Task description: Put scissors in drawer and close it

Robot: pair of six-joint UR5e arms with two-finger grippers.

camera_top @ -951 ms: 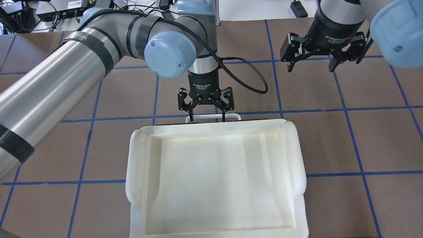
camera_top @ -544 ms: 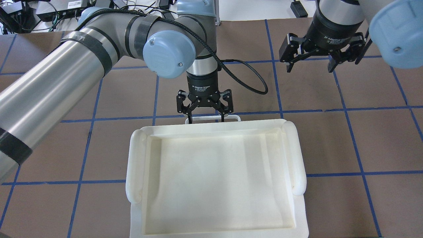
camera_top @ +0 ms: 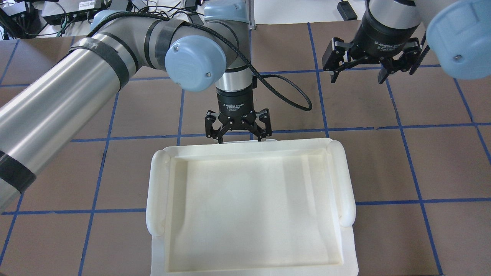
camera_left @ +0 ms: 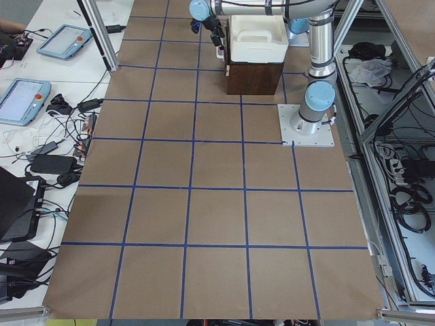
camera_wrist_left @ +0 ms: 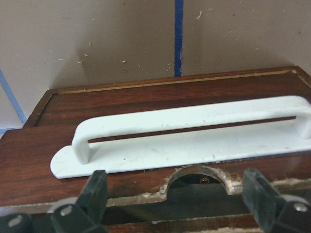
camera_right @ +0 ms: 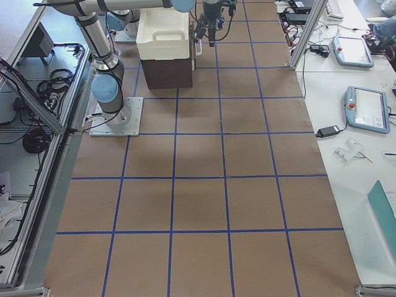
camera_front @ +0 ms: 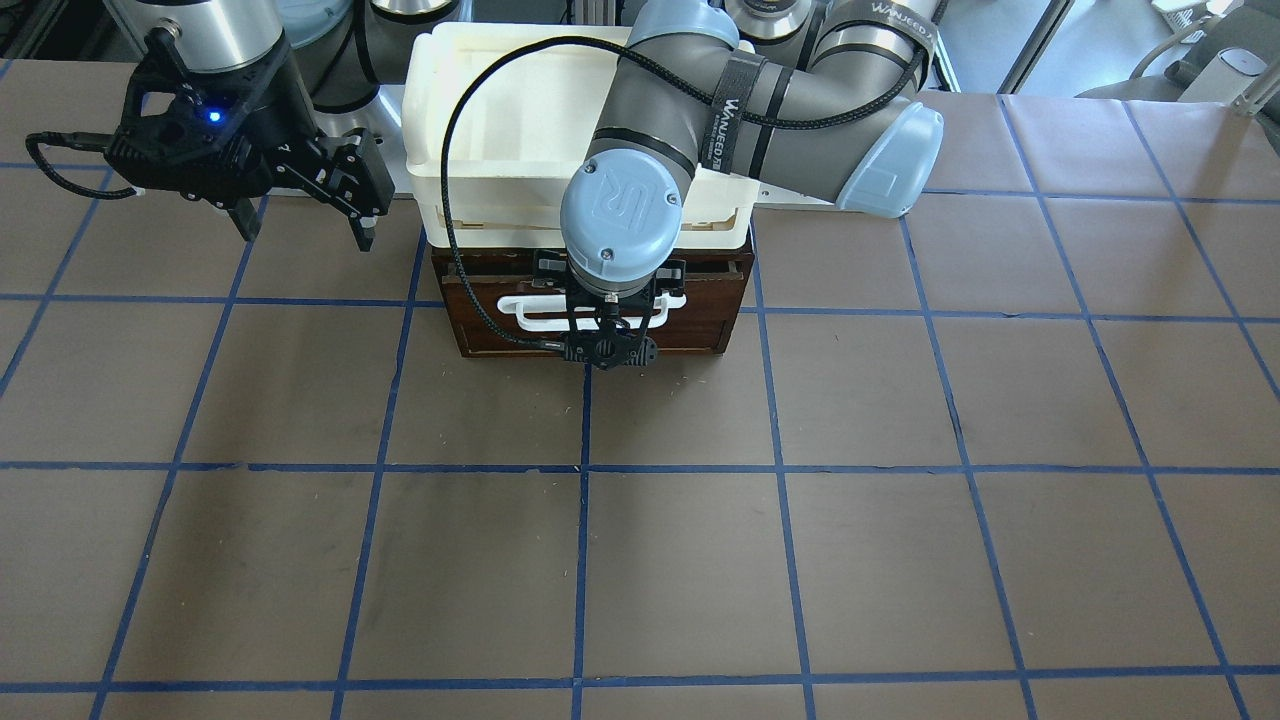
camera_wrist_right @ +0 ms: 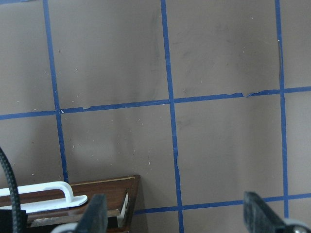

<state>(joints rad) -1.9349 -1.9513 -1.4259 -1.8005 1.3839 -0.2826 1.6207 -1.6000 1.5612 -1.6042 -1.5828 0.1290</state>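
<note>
The drawer [camera_front: 480, 322] shows only its dark brown front and long white bar handle [camera_front: 535, 312], set in a brown cabinet. The wrist view shows the front [camera_wrist_left: 146, 102] and handle [camera_wrist_left: 194, 120] close up. From overhead only a sliver of the handle [camera_top: 268, 140] shows past the tray's edge. My left gripper [camera_top: 238, 138] is open and empty, right at the drawer front, fingers [camera_wrist_left: 97, 191] spread along the handle's length. My right gripper [camera_top: 356, 79] is open and empty, hovering off to the side of the cabinet [camera_front: 305, 235]. The scissors are hidden in every view.
A cream-white plastic tray [camera_top: 157, 191] sits on top of the cabinet and covers it from above; it also shows in the front view [camera_front: 480, 120]. The left arm's black cable [camera_front: 450, 230] loops beside the cabinet. Brown table paper with blue grid lines [camera_front: 700, 560] lies around it.
My left gripper moved toward the tray with the drawer front. The handle, plainly visible before, is now almost hidden under the tray's edge. My right gripper drifted slightly toward the left one.
</note>
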